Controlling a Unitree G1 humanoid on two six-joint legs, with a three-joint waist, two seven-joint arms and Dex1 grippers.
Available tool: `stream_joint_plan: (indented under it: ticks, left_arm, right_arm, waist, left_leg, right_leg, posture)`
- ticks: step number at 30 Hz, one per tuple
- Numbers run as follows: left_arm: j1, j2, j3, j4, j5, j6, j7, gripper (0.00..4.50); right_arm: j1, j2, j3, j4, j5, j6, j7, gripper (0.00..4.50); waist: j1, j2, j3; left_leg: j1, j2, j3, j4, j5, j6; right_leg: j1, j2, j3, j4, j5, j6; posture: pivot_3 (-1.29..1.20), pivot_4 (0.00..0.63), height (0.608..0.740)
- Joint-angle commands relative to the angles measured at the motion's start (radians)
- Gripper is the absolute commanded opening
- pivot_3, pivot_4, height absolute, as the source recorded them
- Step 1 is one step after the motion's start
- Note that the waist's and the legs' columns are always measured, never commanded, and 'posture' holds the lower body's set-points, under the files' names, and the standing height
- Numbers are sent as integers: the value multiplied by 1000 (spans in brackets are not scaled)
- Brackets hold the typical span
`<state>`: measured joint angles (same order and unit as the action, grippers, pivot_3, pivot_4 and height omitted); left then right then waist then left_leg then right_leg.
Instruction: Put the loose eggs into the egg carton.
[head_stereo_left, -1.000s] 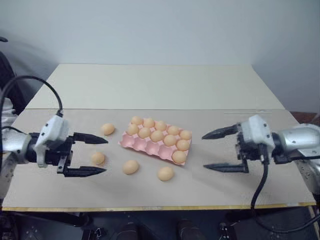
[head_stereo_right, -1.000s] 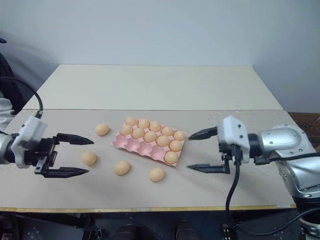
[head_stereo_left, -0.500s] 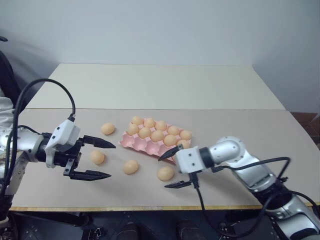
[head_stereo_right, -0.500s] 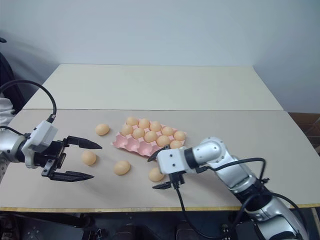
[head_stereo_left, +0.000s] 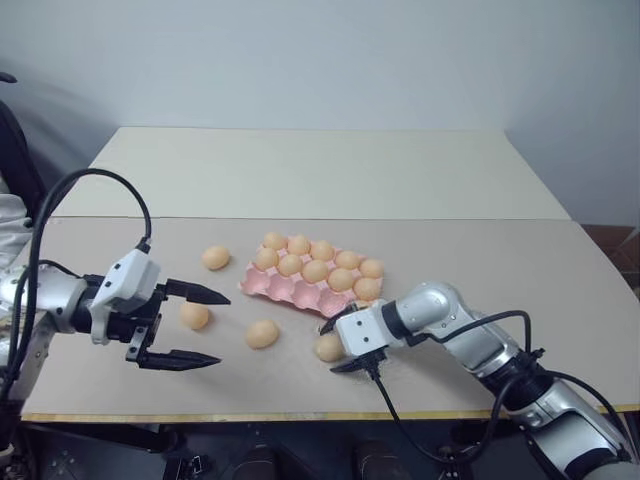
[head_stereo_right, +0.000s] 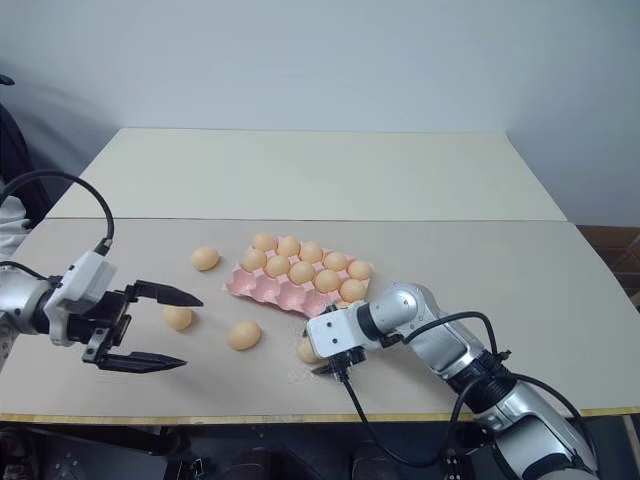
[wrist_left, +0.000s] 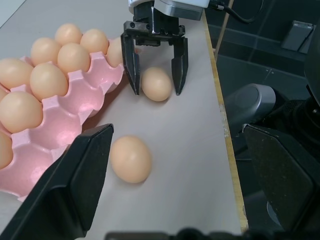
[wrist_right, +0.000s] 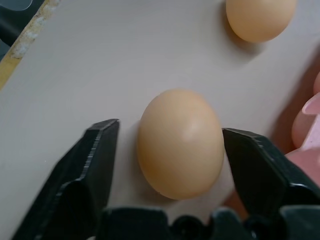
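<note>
Soft even light, perhaps slightly hazy

Legible markings: none. No text, label, brand, number or sign could be read on any surface in these views.

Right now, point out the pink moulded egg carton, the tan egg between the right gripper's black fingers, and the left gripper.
Egg carton (head_stereo_left: 285, 291): left eye view, empty cup.
Egg (wrist_right: 181, 142): right wrist view, shell middle.
Left gripper (head_stereo_left: 212, 327): left eye view, midway between fingertips.
</note>
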<state>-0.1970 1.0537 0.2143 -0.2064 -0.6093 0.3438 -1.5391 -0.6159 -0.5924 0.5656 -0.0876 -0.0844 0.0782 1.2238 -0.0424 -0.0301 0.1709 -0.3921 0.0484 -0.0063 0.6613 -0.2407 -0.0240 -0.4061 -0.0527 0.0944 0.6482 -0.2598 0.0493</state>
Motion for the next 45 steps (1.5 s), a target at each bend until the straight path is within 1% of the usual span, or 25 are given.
stream_joint_plan:
  ticks: [1,2,3,6,10,12,17,20,21,23,28,29,31,34,36,38,42,45]
  left_arm:
    - [0,16,36,-29,-10,-9,9,4500]
    - [0,16,39,-28,-10,-9,10,4500]
    - [-1,16,42,-27,-13,-7,11,4500]
    - [-8,12,56,-24,-33,11,24,4500]
    - [-55,-12,88,-8,-106,74,78,4500]
    - [-75,-24,91,-1,-119,83,97,4500]
    - [-109,-44,82,5,-136,100,122,4500]
    - [-110,-46,74,3,-128,95,120,4500]
    - [-110,-47,74,2,-128,95,119,4500]
    - [-110,-46,74,2,-127,95,117,4500]
    - [-105,-42,72,11,-115,91,115,4500]
    - [-102,-41,71,13,-111,89,113,4500]
    - [-99,-40,70,21,-105,86,109,4500]
    - [-102,-36,64,49,-82,72,97,4500]
    - [-106,-26,61,76,-64,62,87,4500]
    - [-112,-18,62,109,-54,44,64,4500]
    - [-113,-6,74,144,-45,28,42,4500]
    - [-77,15,98,148,-43,32,28,4500]
  right_arm:
    - [-13,7,-39,-31,19,-16,2,2165]
    - [-10,9,-47,-38,23,-18,-4,1913]
    - [-9,14,-59,-50,37,-4,-7,1770]
    - [-9,32,-101,-100,90,53,-18,1770]
    - [-28,53,-183,-165,136,140,-73,1770]
    - [-36,42,-202,-159,111,134,-101,1770]
    - [-54,42,-199,-70,29,87,-180,1770]
    - [-60,41,-187,-37,-1,68,-191,1770]
    - [-61,41,-187,-36,-1,77,-188,2234]
    - [-59,46,-191,-39,0,94,-185,2561]
    - [-50,51,-231,-79,37,124,-187,4345]
    - [-48,46,-241,-91,49,132,-181,4468]
    - [-42,37,-254,-106,71,135,-171,4468]
    - [-18,2,-306,-149,148,165,-138,4468]
    - [6,-33,-360,-182,221,199,-108,4468]
    - [53,-85,-445,-211,314,232,-67,4468]
    - [112,-158,-545,-239,423,274,-34,4468]
    - [153,-223,-621,-237,490,291,4,4468]
  waist:
    - [0,0,0]
    - [0,0,0]
    - [0,0,0]
    - [0,0,0]
    - [0,0,0]
    - [1,0,0]
    - [0,0,0]
    - [-2,0,0]
    - [-3,0,0]
    - [-4,0,0]
    - [-2,0,0]
    - [-2,0,0]
    - [-2,0,0]
    - [-1,0,0]
    - [2,0,0]
    - [4,0,0]
    - [4,0,0]
    - [-2,0,0]
  left_leg:
    - [0,0,0,0,0,0]
    - [0,0,0,0,0,0]
    - [0,0,0,0,0,0]
    - [0,0,0,0,0,0]
    - [0,0,0,0,0,0]
    - [1,0,0,0,0,0]
    - [0,0,0,0,0,0]
    - [0,0,0,0,0,0]
    - [0,0,0,0,0,0]
    - [0,0,0,0,0,0]
    - [0,0,0,0,0,0]
    - [0,0,0,0,0,0]
    - [0,0,0,0,0,0]
    - [0,0,0,0,0,0]
    - [0,0,0,0,0,0]
    - [0,0,-1,0,0,0]
    - [0,0,0,0,0,0]
    - [0,0,0,0,0,0]
  right_leg:
    - [0,0,0,0,0,0]
    - [0,0,0,0,0,0]
    - [0,0,0,0,0,0]
    - [0,0,0,0,0,0]
    - [0,0,0,1,0,0]
    - [1,0,0,1,0,0]
    - [1,0,0,0,0,0]
    - [0,0,0,0,0,0]
    - [0,0,0,0,0,0]
    - [0,0,0,0,0,0]
    - [0,0,0,0,0,0]
    - [0,0,0,0,0,0]
    - [0,0,0,0,0,0]
    - [0,0,0,0,0,0]
    - [1,0,0,0,0,0]
    - [1,0,0,0,0,0]
    - [1,0,0,0,0,0]
    - [1,0,0,0,0,0]
  posture:
    - [0,150,740]
    - [0,150,740]
    - [0,150,740]
    - [0,150,740]
    - [0,150,740]
    - [0,150,740]
    - [0,150,740]
    - [0,150,740]
    - [0,150,740]
    - [0,150,740]
    - [0,150,740]
    - [0,150,740]
    - [0,150,740]
    - [0,150,740]
    - [0,150,740]
    - [0,150,740]
    - [0,150,740]
    - [0,150,740]
